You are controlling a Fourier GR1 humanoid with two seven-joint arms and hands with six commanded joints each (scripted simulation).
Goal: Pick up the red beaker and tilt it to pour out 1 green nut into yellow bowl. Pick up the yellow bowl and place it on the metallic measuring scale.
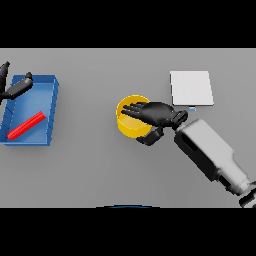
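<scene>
right hand [156,114] open over bowl [131,126] at centre, fingers over rim. scale [191,88] far right. left hand [16,88] open over tray [50,107]; beaker [26,125] lies inside.

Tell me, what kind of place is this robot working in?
Probably a lab-style test bench. On a plain grey table sit a metallic measuring scale, a yellow bowl with the right robot hand over it, and a blue tray holding a red beaker lying flat, near the left robot hand.
</scene>
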